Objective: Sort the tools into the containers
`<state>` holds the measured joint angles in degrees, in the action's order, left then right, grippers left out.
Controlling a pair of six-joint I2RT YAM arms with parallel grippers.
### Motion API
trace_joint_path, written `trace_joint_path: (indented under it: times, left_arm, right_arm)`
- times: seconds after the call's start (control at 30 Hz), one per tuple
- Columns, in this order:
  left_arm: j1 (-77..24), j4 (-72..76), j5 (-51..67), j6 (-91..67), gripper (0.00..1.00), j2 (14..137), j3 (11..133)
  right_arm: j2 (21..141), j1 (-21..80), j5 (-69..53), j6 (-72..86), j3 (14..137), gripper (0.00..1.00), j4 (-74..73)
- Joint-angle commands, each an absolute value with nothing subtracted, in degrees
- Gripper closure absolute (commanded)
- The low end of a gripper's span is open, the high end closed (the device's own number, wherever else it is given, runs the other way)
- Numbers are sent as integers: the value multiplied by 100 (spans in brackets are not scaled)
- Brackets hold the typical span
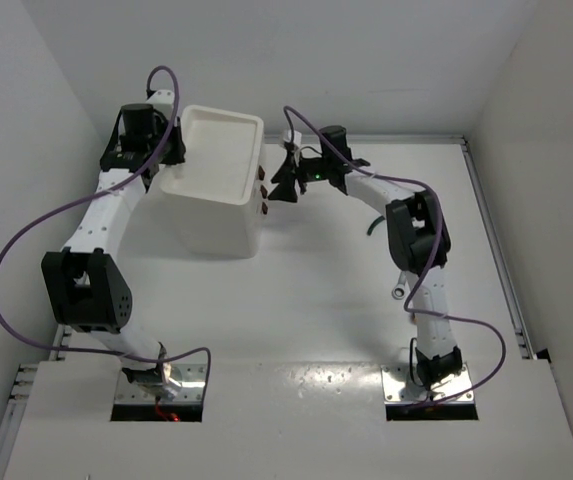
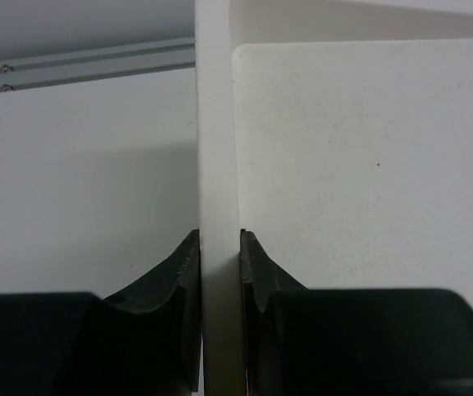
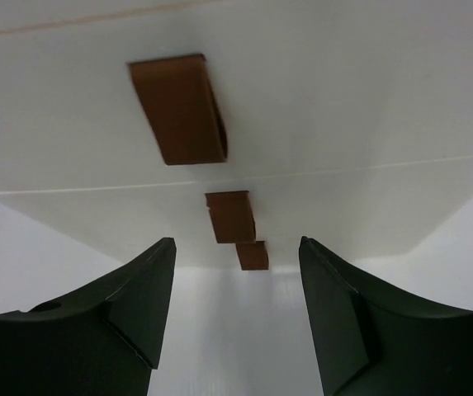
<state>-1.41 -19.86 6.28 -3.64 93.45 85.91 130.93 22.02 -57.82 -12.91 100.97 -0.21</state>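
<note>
The white cabinet point(image 1: 216, 215) stands at the back left, with its shallow tray top point(image 1: 228, 135) and three dark red drawer handles point(image 1: 263, 191) on the side facing right. My left gripper point(image 1: 171, 150) is shut on the tray's left rim; in the left wrist view the white rim wall point(image 2: 218, 148) is pinched between the two fingers point(image 2: 219, 247). My right gripper point(image 1: 284, 185) is open and empty, just short of the handles point(image 3: 178, 107), which show ahead of it point(image 3: 234, 243). The drawers look shut. A silver wrench end point(image 1: 398, 292) pokes out beside the right arm. The other tools are hidden.
A dark green piece point(image 1: 373, 226) shows behind the right arm's elbow, mostly covered. Metal rails run along the table's back point(image 1: 396, 138) and right edge point(image 1: 496, 260). White walls close in on the left, back and right.
</note>
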Motion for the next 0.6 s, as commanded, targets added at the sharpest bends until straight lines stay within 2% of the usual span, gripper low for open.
trace_joint_path:
  times: [0.0, 0.43, 0.53, 0.57]
  left_arm:
    - [-448, -3270, 1608, -422, 100, 9853, 8262]
    - [-448, -3270, 1608, -422, 100, 9958, 8314]
    - [-448, -3270, 1608, -422, 100, 9958, 8314]
    - [-448, -3270, 1608, -422, 100, 9958, 8314]
  right_arm:
    - [13280, 2259, -5783, -1240, 10345, 38, 369]
    - [13456, 2470, -5546, -563, 10397, 42, 1265]
    - [13456, 2470, -5493, -563, 10397, 47, 1379]
    - [13456, 2470, -5441, -563, 10397, 55, 1380]
